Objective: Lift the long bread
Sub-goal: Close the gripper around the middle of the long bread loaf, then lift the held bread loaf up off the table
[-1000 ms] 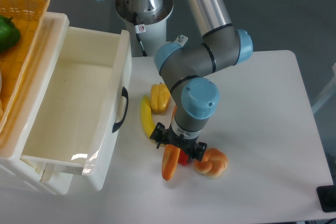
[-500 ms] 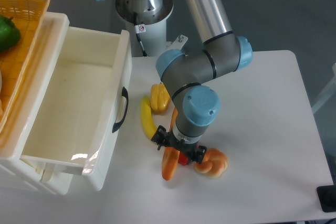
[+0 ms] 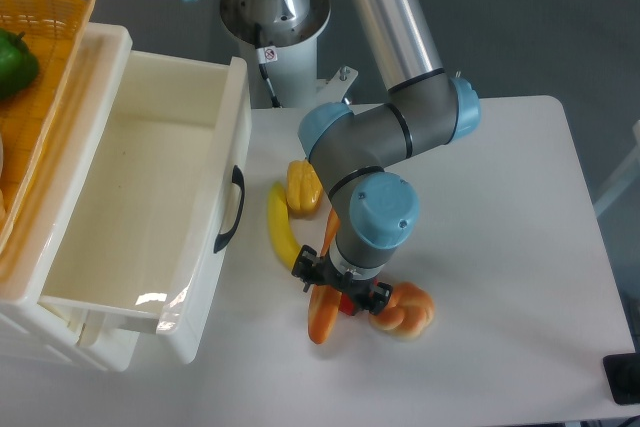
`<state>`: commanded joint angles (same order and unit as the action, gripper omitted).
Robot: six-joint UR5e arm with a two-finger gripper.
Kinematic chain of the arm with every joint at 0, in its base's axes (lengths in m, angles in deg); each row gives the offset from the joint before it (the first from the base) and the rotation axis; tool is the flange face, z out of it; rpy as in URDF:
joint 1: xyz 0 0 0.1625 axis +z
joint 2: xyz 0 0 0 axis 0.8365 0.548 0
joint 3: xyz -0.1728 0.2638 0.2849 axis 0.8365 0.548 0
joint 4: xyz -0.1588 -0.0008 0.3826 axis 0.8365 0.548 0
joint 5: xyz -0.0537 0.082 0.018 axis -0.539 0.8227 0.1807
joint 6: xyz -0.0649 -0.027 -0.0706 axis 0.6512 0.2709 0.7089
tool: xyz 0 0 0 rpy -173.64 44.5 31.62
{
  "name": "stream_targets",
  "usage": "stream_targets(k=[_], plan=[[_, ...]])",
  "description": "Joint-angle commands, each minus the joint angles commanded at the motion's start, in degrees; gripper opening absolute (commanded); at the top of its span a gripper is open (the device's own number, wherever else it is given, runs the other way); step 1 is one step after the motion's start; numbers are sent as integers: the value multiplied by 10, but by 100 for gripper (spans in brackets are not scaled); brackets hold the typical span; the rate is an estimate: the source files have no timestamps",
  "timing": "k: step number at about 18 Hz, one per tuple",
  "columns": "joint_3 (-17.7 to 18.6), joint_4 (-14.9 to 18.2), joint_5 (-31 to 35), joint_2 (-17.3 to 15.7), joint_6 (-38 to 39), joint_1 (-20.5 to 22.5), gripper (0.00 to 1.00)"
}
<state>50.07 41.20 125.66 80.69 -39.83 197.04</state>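
The long bread [image 3: 322, 314] is an orange-brown stick lying on the white table, its lower end pointing toward the front edge and its middle hidden under the gripper. My gripper [image 3: 340, 289] hangs straight down over the bread's middle. Its black fingers [image 3: 308, 271] stand on either side of the bread. The wrist hides the fingertips, so I cannot see whether they press on the bread. The bread appears to rest on the table.
A knotted golden bun [image 3: 405, 309] lies just right of the gripper, and something red [image 3: 349, 302] shows between bread and bun. A yellow banana [image 3: 280, 224] and a yellow-orange pepper [image 3: 304, 187] lie to the left. The open white drawer [image 3: 150, 207] and a wicker basket [image 3: 40, 57] stand at left.
The wrist has sunk a little lower over the bread and shifted slightly toward the front. The bread, bun and banana have stayed in place.
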Motion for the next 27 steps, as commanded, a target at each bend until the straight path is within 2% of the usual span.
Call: stream_targets(k=[1, 6, 11, 12, 16, 17, 19, 23, 25, 27], plan=[[0, 0, -2, -1, 0, 0, 1], [-3, 2, -2, -4, -3, 0, 0], [-16, 21, 3, -13, -2, 0, 0], [-18, 30, 3, -18, -1, 0, 0], [-47, 122, 49, -43, -3, -3, 0], [-48, 133, 51, -49, -3, -7, 0], [-47, 141, 53, -64, -3, -11, 0], [-48, 186, 68, -103, -5, -11, 0], [-49, 188, 69, -119, -8, -11, 0], [-49, 188, 69, -134, -49, -12, 0]])
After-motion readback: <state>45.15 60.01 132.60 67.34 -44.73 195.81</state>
